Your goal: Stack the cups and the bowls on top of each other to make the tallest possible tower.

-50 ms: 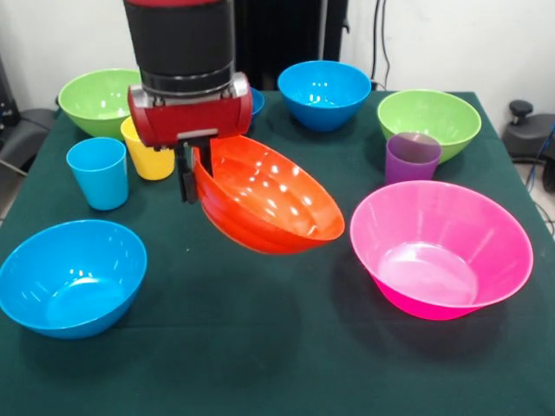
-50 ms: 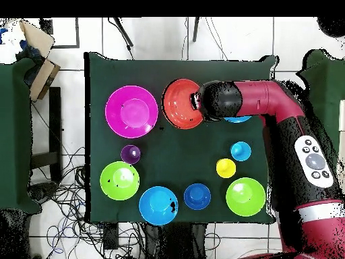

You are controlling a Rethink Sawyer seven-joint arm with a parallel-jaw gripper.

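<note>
— Overhead, what does the claw [image 1: 195, 178] hold?
— It pinches the orange bowl's [image 1: 269, 204] rim, bowl tilted above the green cloth [image 1: 260, 347].
— And the pink bowl [image 1: 442, 251]?
— Empty, just beside it; the purple cup [image 1: 412, 156] stands behind.

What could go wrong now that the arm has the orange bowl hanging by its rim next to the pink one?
1. The gripper pinches only the rim of the orange bowl, which hangs tilted, so it may slip or swing loose.
2. Released at that tilt, it could land crooked in the pink bowl instead of nesting.
3. The purple cup stands right behind the pink bowl and could get knocked on the way over.
</note>
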